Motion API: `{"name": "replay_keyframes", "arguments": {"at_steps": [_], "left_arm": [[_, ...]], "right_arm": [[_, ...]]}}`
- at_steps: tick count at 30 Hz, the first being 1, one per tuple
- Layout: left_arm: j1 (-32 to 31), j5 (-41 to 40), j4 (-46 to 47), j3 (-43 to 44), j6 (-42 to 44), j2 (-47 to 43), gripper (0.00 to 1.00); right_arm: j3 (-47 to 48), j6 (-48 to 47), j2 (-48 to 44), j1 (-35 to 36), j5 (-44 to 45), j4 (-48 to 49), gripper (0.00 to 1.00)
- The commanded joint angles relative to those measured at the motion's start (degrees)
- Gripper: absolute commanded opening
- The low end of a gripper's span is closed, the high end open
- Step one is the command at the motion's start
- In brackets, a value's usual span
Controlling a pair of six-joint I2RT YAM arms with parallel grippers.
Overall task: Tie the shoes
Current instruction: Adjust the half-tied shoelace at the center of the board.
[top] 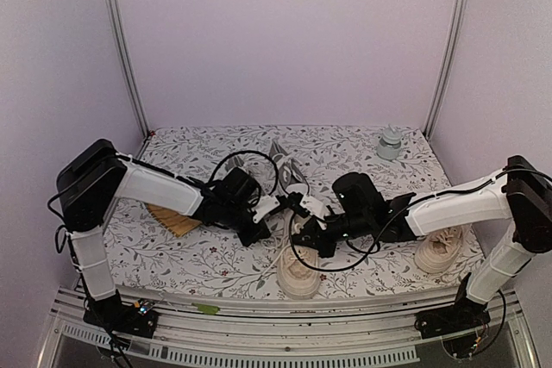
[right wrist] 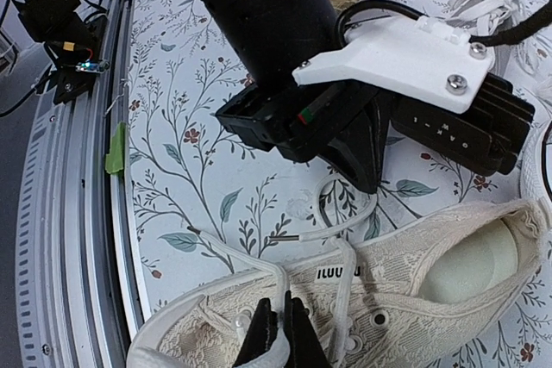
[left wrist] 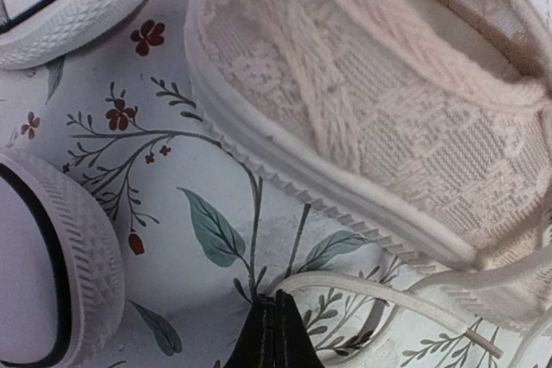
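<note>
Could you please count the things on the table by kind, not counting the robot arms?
Cream lace-patterned canvas sneakers: 2
Grey canvas sneakers with white rubber soles: 2
Small grey-green jar-like object: 1
Tan ribbed fan-shaped piece: 1
Total: 6

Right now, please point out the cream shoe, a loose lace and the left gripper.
cream shoe (left wrist: 405,118): left wrist view, on its woven side.
lace (left wrist: 371,289): left wrist view, on the loose strand.
left gripper (left wrist: 276,321): left wrist view, between its shut fingertips.
</note>
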Motion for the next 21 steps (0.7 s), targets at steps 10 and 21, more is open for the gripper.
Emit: {"name": "replay_keyframes", "arguments": {"at_steps": [10, 21], "left_arm": [[-0.6, -9.7, 2.1, -9.6, -3.1, -15.8, 0.00], [-0.8, -11.2, -12.9, -1.9, -3.7, -5.1, 0.39]], "right_arm": [[1.4, -1.5, -0.2, -0.7, -0.4, -1.3, 0.01], [1.8, -1.7, 0.4, -0.8, -1.4, -1.4, 0.01]]}}
